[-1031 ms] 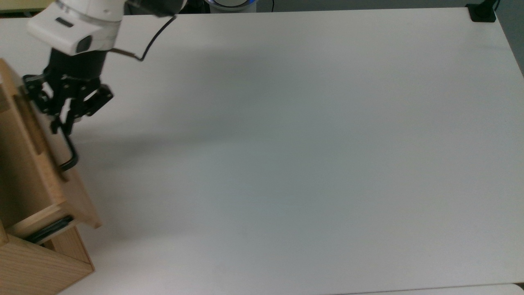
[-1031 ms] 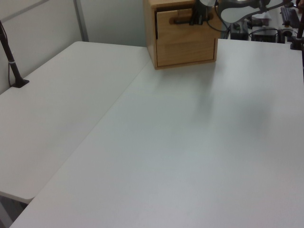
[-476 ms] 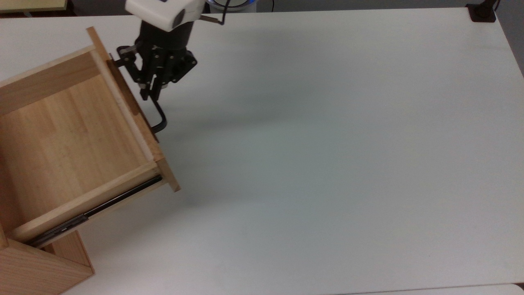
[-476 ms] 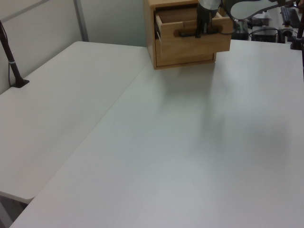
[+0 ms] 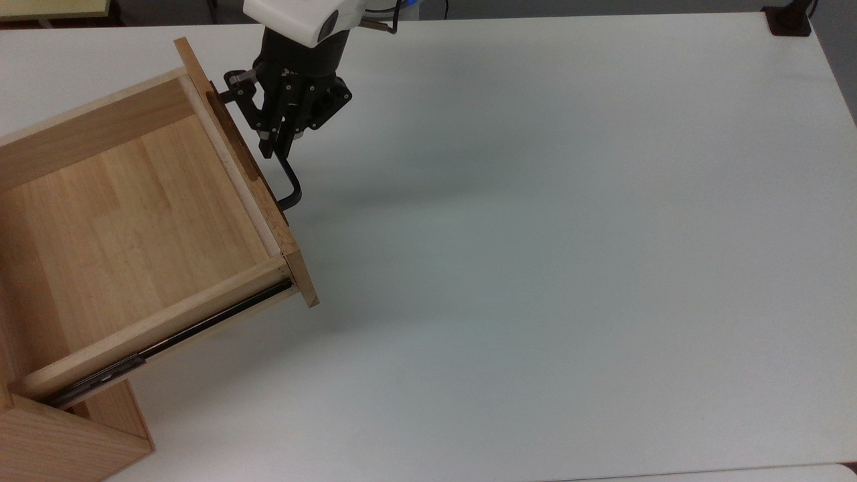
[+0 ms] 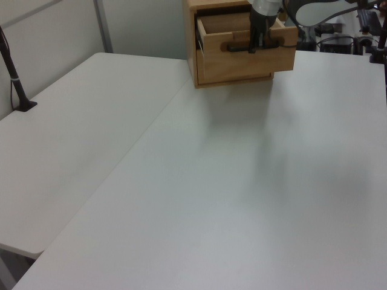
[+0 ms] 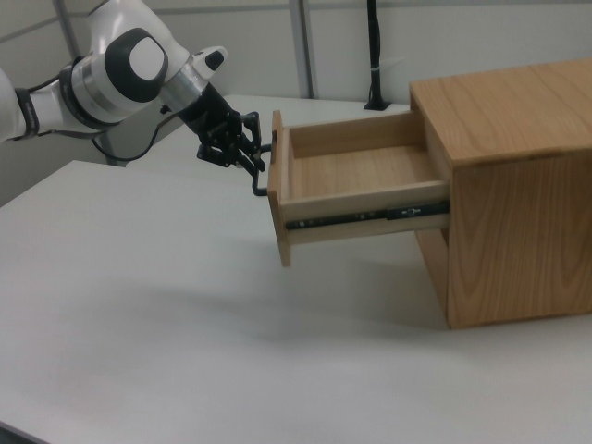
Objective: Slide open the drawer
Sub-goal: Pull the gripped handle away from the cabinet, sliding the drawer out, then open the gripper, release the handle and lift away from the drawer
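- Drawer (image 5: 134, 221) stands pulled far out of the cabinet (image 7: 513, 185), at the counter's (image 5: 535, 268) 9 o'clock edge in the top view; its plank bottom is bare and open to sight.
- Hand (image 5: 276, 140) is closed on the handle (image 5: 289, 184), gripping the bar near its middle, just off the front panel.
- From the hand, the drawer body lies toward 8 o'clock in the top view; the slide axis runs from there toward 2 o'clock, so any further pull would go toward 2 o'clock, square to the panel.
- Handle's long axis runs along the panel, roughly 11 to 5 o'clock in the top view, across the pull line.
- Looks: light wood, flat front, black U-shaped bar, dark rail (image 7: 361, 218) exposed along the side in the right view.
- Judged from the length of rail showing, the opening seems nearly or fully done; little travel is likely left.
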You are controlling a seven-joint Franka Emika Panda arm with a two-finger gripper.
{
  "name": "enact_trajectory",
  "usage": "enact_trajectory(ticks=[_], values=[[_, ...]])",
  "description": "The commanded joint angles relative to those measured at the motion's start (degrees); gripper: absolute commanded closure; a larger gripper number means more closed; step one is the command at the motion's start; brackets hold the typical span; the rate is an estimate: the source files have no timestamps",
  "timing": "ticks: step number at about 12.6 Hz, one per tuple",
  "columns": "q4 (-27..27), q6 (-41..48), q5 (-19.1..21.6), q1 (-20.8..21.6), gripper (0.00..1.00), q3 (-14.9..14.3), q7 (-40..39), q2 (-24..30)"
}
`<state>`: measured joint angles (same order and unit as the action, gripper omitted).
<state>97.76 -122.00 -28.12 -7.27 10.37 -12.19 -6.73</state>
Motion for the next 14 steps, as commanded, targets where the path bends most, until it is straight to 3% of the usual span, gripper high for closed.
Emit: enact_trajectory(ticks=[1,4,7,10,14], values=[[0.4,2.8,5.1,1.0,0.02,0.4,3.1,3.2],[0.1,3.7,8.5,0.9,0.00,0.3,5.9,4.4],[-6.6,23.3,24.2,0.5,0.00,-0.4,16.6,5.5],[-6.4,25.8,28.9,-0.1,0.00,-1.0,22.3,5.6],[-5.1,26.2,29.3,-0.5,0.00,-2.9,22.4,5.5]])
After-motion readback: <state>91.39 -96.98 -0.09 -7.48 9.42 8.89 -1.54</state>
